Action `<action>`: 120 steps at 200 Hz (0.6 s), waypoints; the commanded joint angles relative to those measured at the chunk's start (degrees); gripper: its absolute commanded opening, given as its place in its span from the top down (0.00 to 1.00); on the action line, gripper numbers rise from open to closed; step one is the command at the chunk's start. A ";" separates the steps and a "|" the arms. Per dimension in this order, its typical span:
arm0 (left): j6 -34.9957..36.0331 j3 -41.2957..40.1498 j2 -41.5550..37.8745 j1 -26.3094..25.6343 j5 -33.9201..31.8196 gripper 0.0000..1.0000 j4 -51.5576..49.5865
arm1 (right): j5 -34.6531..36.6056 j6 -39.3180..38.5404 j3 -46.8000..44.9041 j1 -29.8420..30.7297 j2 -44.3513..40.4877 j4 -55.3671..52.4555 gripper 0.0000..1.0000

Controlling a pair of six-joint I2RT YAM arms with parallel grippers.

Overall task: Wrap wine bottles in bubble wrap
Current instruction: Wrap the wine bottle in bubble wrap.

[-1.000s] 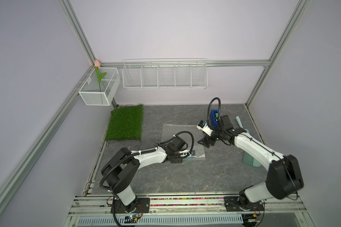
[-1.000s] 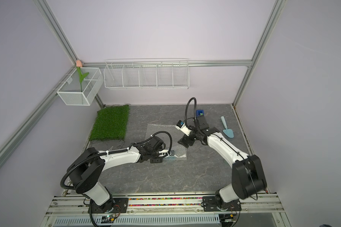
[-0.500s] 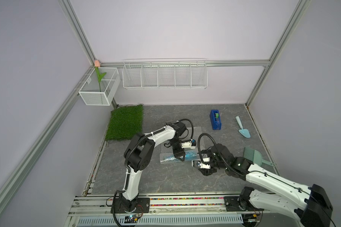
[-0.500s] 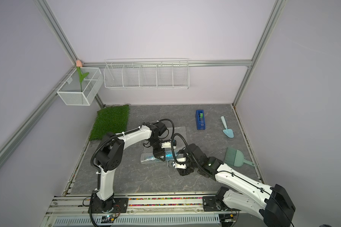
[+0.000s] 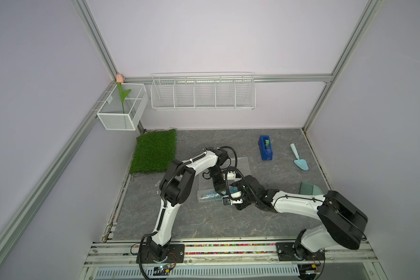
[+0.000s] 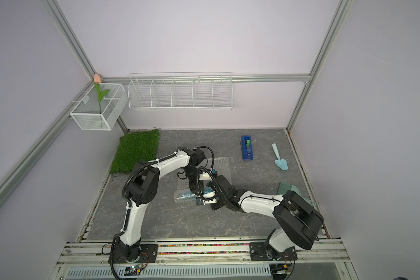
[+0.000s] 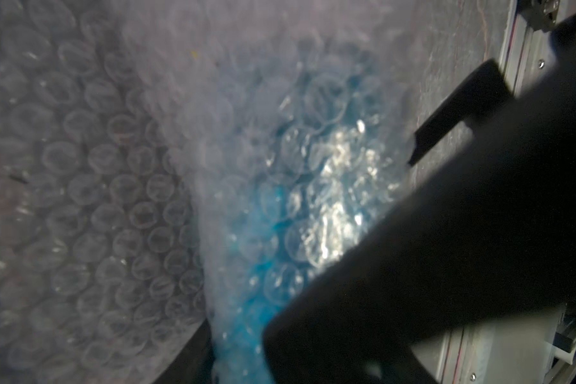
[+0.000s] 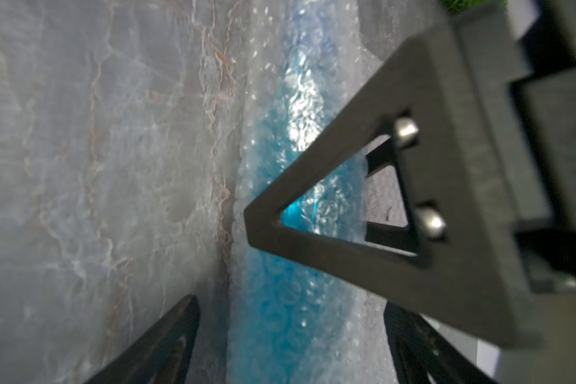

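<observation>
1. A grey marble-patterned tabletop (image 5: 204,223) lies between plain lilac walls (image 5: 204,36).
2. The left gripper (image 5: 221,192) comes down from above onto a roll of bubble wrap (image 7: 97,199). Its jaws stand half-spread, one finger on each flank of the roll. They look to be pinching it, though the blurred wrist views leave the squeeze itself unsure.
3. Between those fingers, inside the roll, lies the wine bottle (image 8: 273,299). It is on its side and shows only as bright blue through the bubbles.
4. The right gripper (image 8: 290,306) sits low at the roll's end, just beside the left gripper. Its jaws are spread wide with the roll running between them, and it holds nothing.
5. A second ago the sheet lay flat, with the left gripper at its near edge and the right gripper raised over its right edge. Half a second ago both arms were already at the roll. Now the right gripper has edged closer to it. I judge the first turns done. The flat stretch of sheet beyond the left gripper has yet to be rolled on, and the open right gripper seems placed to take over the roll.
6. Further out, past that flat stretch, stand a blue tape dispenser (image 5: 265,151) and a pale trowel (image 5: 300,161). A teal hand brush (image 5: 308,189) lies behind the right arm, and a grass mat (image 5: 154,152) lies off beyond the left arm.
7. No writing can be read: the bottle's label is lost under the bubbles, and the dispenser shows no legible print.
</observation>
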 commanded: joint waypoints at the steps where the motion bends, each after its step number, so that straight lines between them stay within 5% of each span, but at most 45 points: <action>1: 2.79 1.48 0.66 -0.17 1.79 0.42 -4.70 | -2.95 -1.09 2.92 -2.59 1.68 -0.40 0.05; 20: 3.10 1.49 0.69 -0.11 1.84 0.41 -4.66 | -3.79 -0.89 3.87 -3.85 3.82 -1.40 0.01; 63: 3.12 -0.53 -1.11 -0.11 2.13 0.34 -3.67 | -5.87 -1.16 8.04 -5.47 8.87 -8.33 0.31; 120: -2.95 -6.02 -7.87 1.60 -0.81 0.00 5.64 | -7.81 -1.05 11.28 -5.81 10.25 -18.56 0.49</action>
